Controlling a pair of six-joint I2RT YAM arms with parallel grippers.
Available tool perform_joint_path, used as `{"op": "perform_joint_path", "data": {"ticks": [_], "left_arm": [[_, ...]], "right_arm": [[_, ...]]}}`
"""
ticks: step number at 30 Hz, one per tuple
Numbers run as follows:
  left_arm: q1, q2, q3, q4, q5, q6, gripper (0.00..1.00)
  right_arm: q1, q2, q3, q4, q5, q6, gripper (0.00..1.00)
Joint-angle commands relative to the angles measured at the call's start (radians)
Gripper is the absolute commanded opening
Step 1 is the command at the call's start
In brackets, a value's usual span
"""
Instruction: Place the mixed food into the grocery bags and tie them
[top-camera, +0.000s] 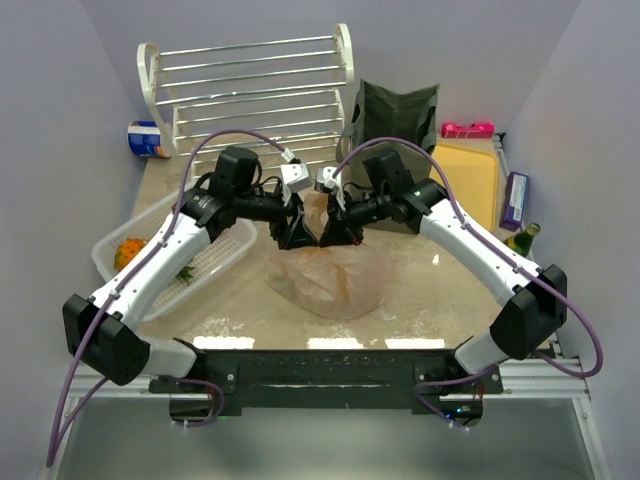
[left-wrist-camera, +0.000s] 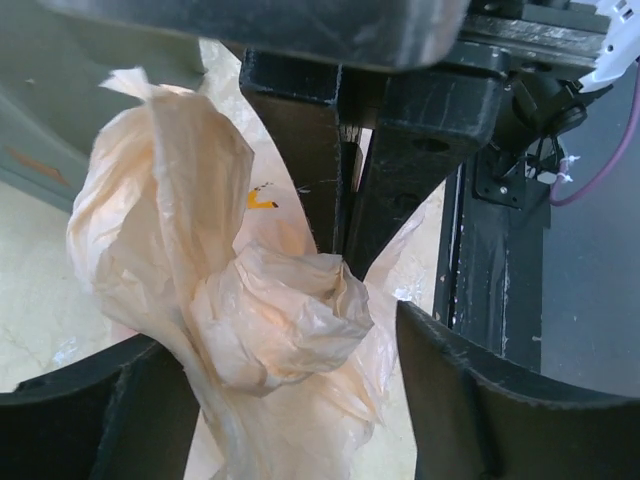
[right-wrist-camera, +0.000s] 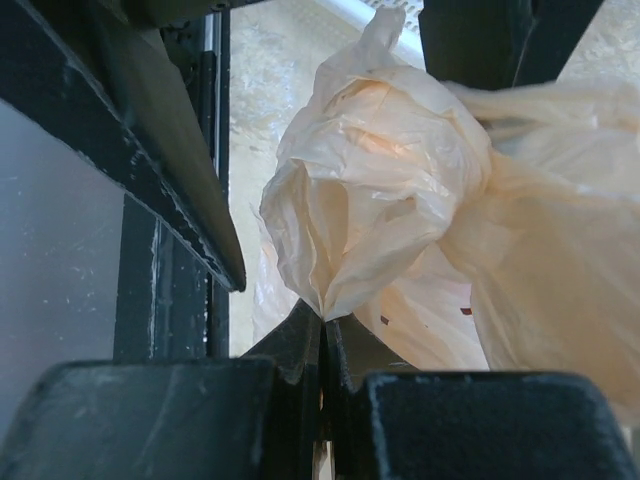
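**A:** Where is the peach plastic bag (top-camera: 330, 280) set on the table (top-camera: 425, 285)?

**B:** It is set at the middle of the table, just in front of both arms, so that its neck can be reached from either side. The dark olive-green tote (top-camera: 395, 110) is stood at the back right, close behind it and beside the white slatted rack (top-camera: 255, 90).

**A:** How is the bag held?

**B:** Its neck is gathered upward into a twisted wad (right-wrist-camera: 370, 170). The lower tip of that wad is pinched by the right tool (right-wrist-camera: 322, 345), whose jaws are clenched flat on the plastic. It is judged that this end is held taut so a tie can be worked against it.

**A:** And the left tool (left-wrist-camera: 275, 345)?

**B:** It is released. Its jaws are spread wide on either side of the wad, and the plastic hangs between them with nothing clamped. It is probably placed there so the free end can be taken.

**A:** Is the knot finished?

**B:** That cannot be told, because the folds are too crumpled. What lies inside the bag is hidden by the film as well.
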Motion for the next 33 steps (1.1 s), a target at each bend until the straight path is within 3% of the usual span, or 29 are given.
{"op": "perform_joint_path", "data": {"ticks": [1,5,12,13,15,16,19,22,28,33], "left_arm": [[-0.013,0.017,0.033,0.022,0.051,0.011,0.71],[-0.015,0.014,0.015,0.043,0.059,0.012,0.4],[-0.014,-0.032,-0.085,0.167,0.062,-0.03,0.03],[-0.015,-0.038,-0.093,0.189,0.059,-0.034,0.0],[-0.015,-0.049,-0.109,0.195,0.045,-0.032,0.0],[-0.015,-0.05,-0.114,0.204,0.045,-0.032,0.0],[-0.015,-0.064,-0.136,0.226,0.045,-0.035,0.0],[-0.015,-0.065,-0.146,0.236,0.051,-0.037,0.0],[-0.015,-0.066,-0.165,0.261,0.077,-0.046,0.0],[-0.015,-0.076,-0.178,0.272,0.093,-0.044,0.0]], "right_arm": [[-0.001,-0.019,0.04,-0.018,0.011,-0.024,0.0],[0.0,-0.031,0.04,-0.022,0.043,-0.024,0.0],[-0.003,-0.096,-0.025,0.014,0.111,0.006,0.0],[-0.003,-0.109,-0.039,0.029,0.117,0.017,0.08],[-0.006,-0.158,-0.088,0.088,0.117,0.054,0.2],[-0.012,-0.18,-0.104,0.114,0.126,0.071,0.35],[-0.035,-0.25,-0.157,0.206,0.151,0.123,0.58],[-0.052,-0.301,-0.173,0.295,0.209,0.198,0.69],[-0.056,-0.314,-0.2,0.499,0.324,0.313,0.75],[-0.053,-0.255,-0.179,0.553,0.255,0.327,0.77]]}}
